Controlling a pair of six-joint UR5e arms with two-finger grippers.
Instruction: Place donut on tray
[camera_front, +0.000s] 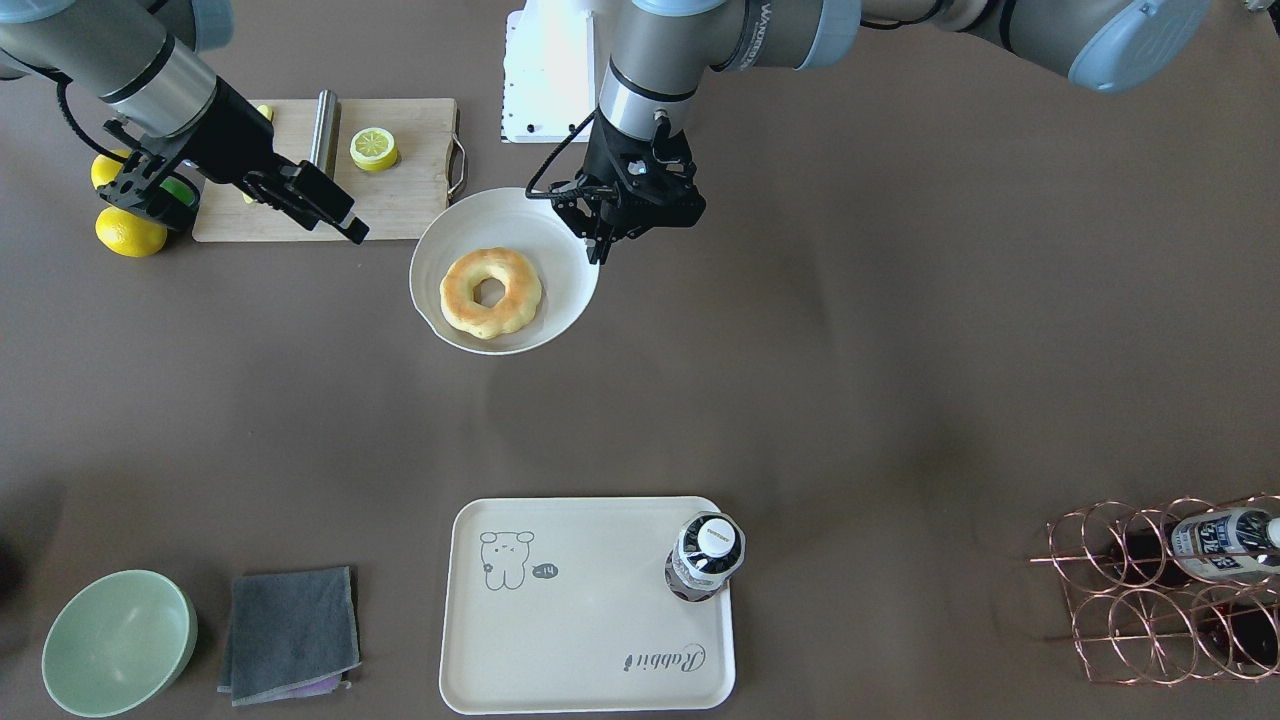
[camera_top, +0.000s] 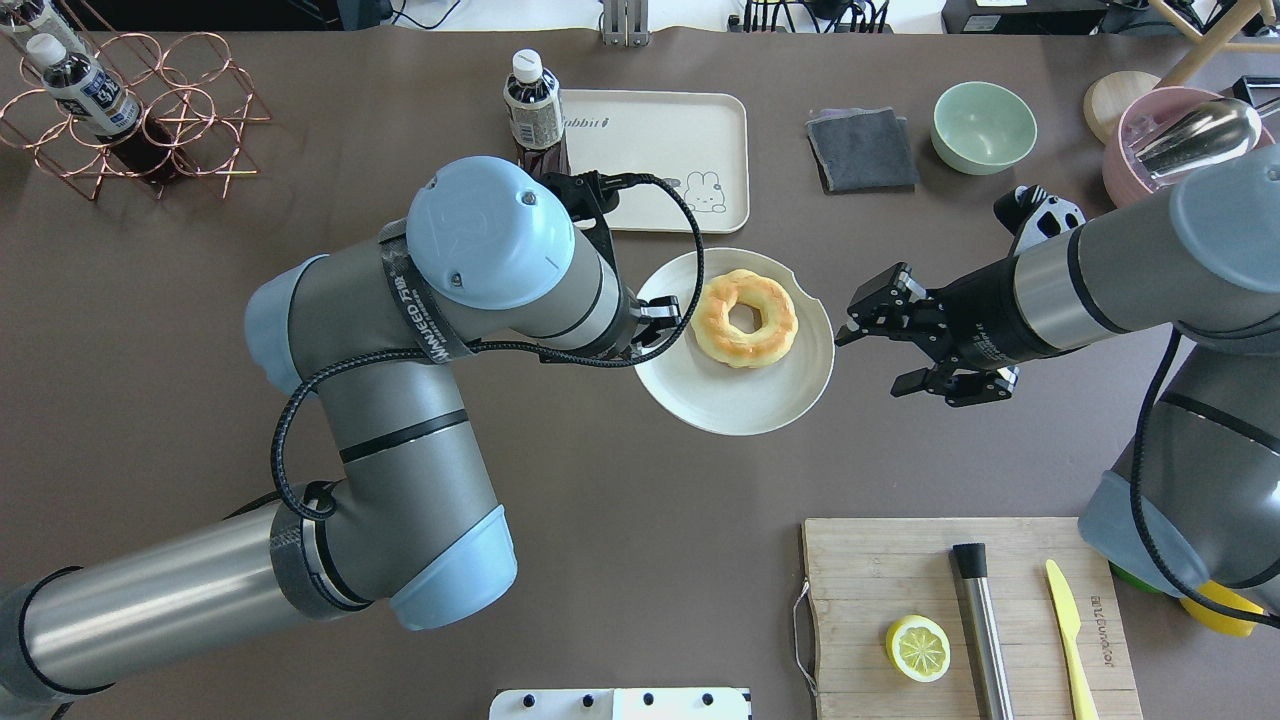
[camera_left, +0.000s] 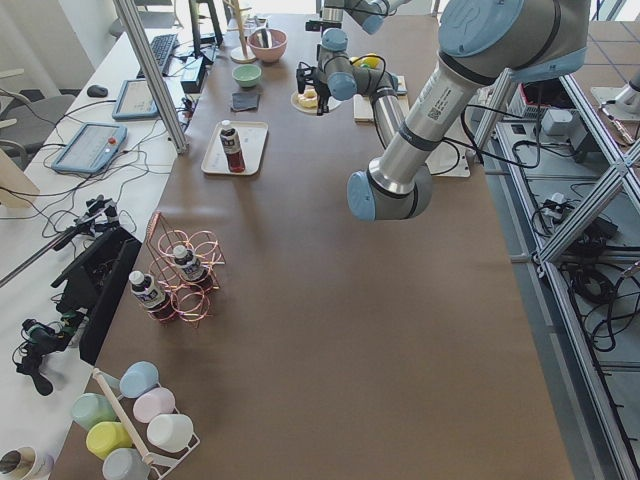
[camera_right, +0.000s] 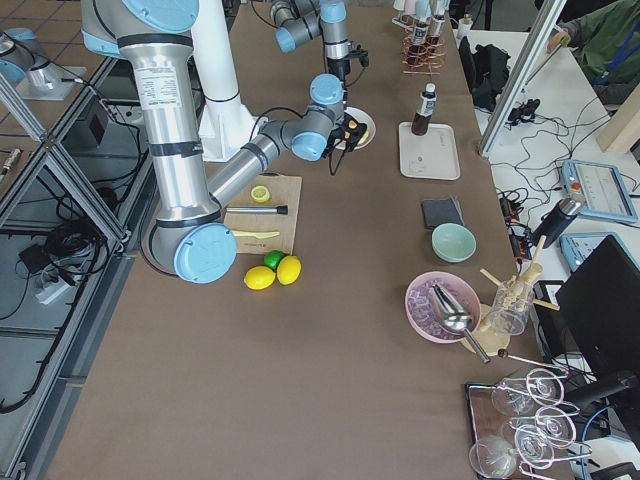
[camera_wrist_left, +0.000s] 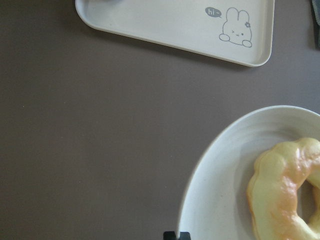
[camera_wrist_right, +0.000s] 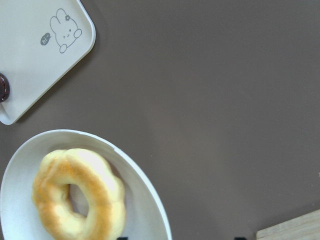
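The golden donut lies on a round white plate held up above the table. It also shows in the overhead view. My left gripper is shut, its fingertips pinching the plate's rim beside the donut. My right gripper is open and empty, just off the plate's opposite side. The cream tray with the rabbit drawing lies apart from the plate, toward the far edge.
A dark bottle stands on one corner of the tray. A wooden cutting board holds a lemon slice and a metal rod. Lemons, a green bowl, a grey cloth and a wire rack lie around.
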